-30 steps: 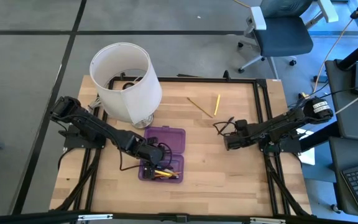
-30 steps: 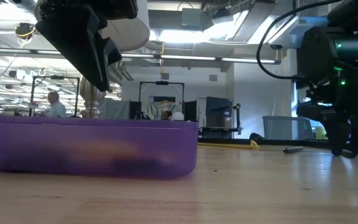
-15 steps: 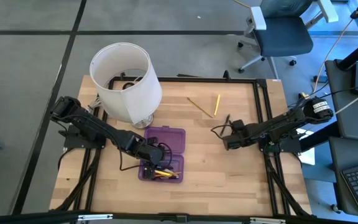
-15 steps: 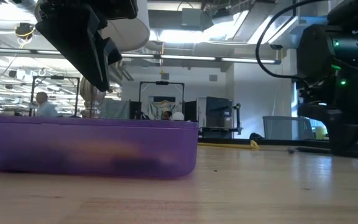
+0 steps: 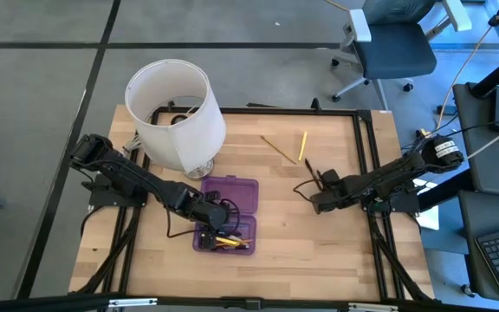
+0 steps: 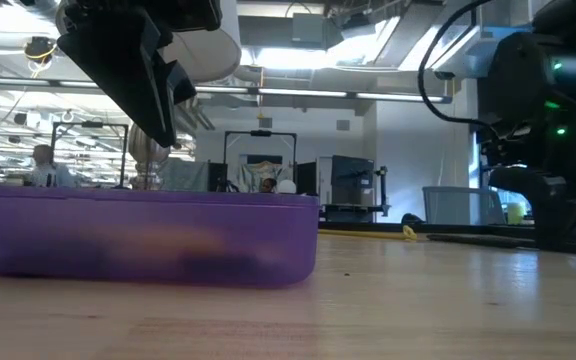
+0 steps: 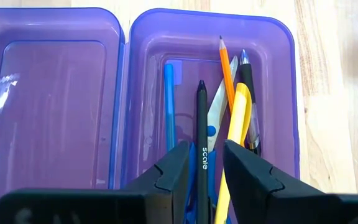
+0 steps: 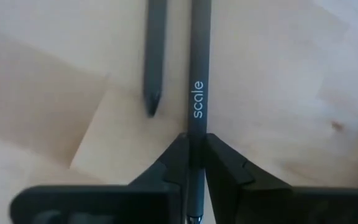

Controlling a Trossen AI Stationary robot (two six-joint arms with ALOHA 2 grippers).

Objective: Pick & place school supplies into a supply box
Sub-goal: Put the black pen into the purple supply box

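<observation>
Far left on the surface [image 5: 145, 251] there's a big white lampshade [image 5: 177, 113], standing upright with its open end facing up in the high view. Just in front of it sits the purple supply box [image 5: 230, 211], lid flopped open flat beside the tray. The left gripper [image 5: 230, 217] hangs right over the tray, fingers [image 7: 174, 171] parted a little. A black pen marked "scale" [image 7: 201, 168] runs between them with its tip pointing away from the wrist, along the tray's long axis; can't tell if they actually pinch it. In the tray alongside it, all lying the same way: a blue pen [image 7: 169, 106], an orange pencil [image 7: 227, 71], a yellow pen [image 7: 237, 118], scissors [image 7: 219, 106] and another dark pen [image 7: 247, 87].

Moving right, two yellow pencils [image 5: 288, 146] lie on the bare wood toward the far edge, forming a loose V, well apart from both grippers.

Further right, the right gripper [image 5: 319, 195] is down at the surface, clenched on a grey pen, also printed "scale" [image 8: 197, 74]. The pen sticks straight out ahead of the fingers [image 8: 222, 165], its long axis in line with the gripper. A dark pencil [image 8: 155, 56] lies parallel just beside it, tip pointing back toward the gripper, not touched.
</observation>
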